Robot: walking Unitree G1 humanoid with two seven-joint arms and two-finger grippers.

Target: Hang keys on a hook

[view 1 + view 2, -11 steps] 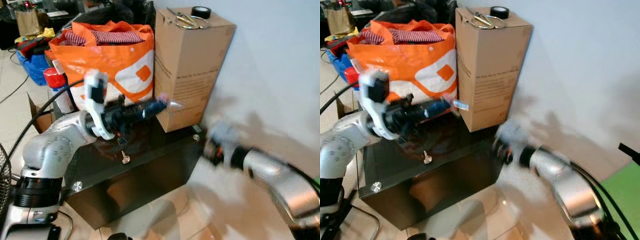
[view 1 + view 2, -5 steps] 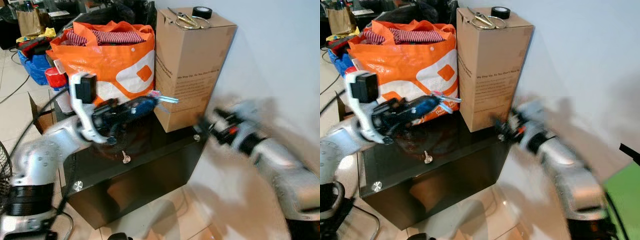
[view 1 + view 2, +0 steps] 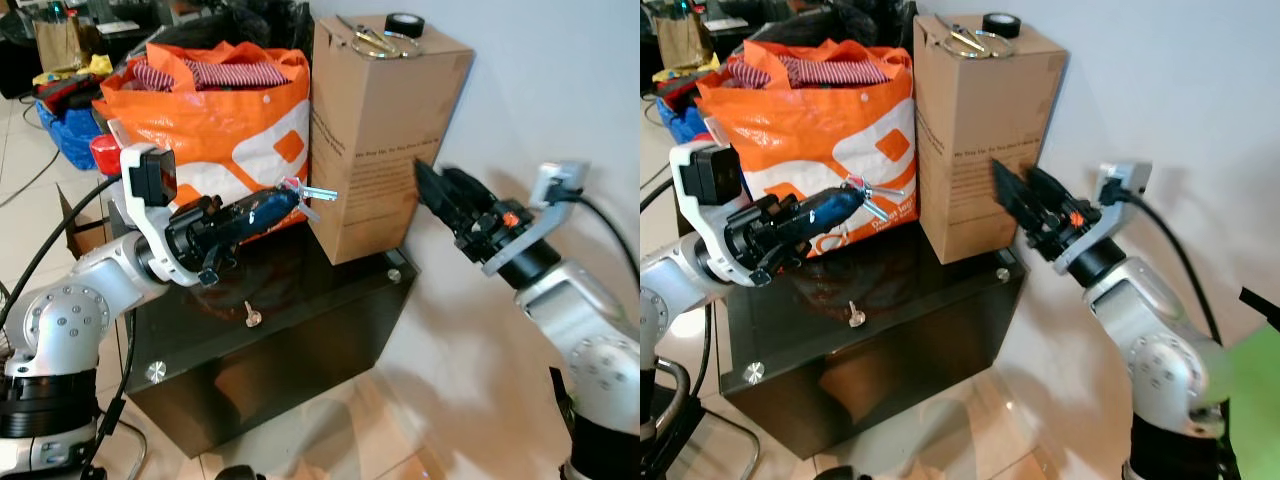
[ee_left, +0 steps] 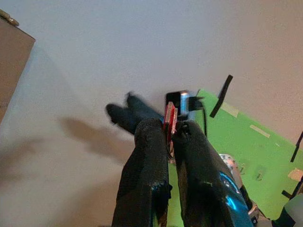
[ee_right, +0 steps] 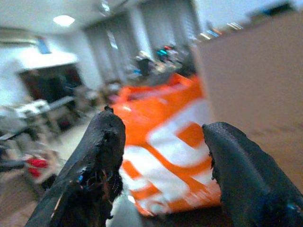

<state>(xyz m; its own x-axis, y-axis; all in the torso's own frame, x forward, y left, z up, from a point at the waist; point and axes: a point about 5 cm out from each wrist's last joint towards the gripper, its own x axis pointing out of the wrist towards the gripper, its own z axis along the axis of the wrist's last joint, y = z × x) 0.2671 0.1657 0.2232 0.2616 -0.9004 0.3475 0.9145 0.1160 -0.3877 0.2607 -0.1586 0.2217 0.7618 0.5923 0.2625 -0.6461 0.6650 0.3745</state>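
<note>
Your left gripper [image 3: 300,197] has stayed raised, jaws clenched on the keys [image 3: 312,192]. Right gripper [image 3: 432,181] swung up beside the cardboard box [image 3: 385,130], jaws released. A hook is visible on the table.

A cardboard box [image 3: 385,130] stands right of a bag [image 3: 215,125] (both on a table [image 3: 300,330]).
</note>
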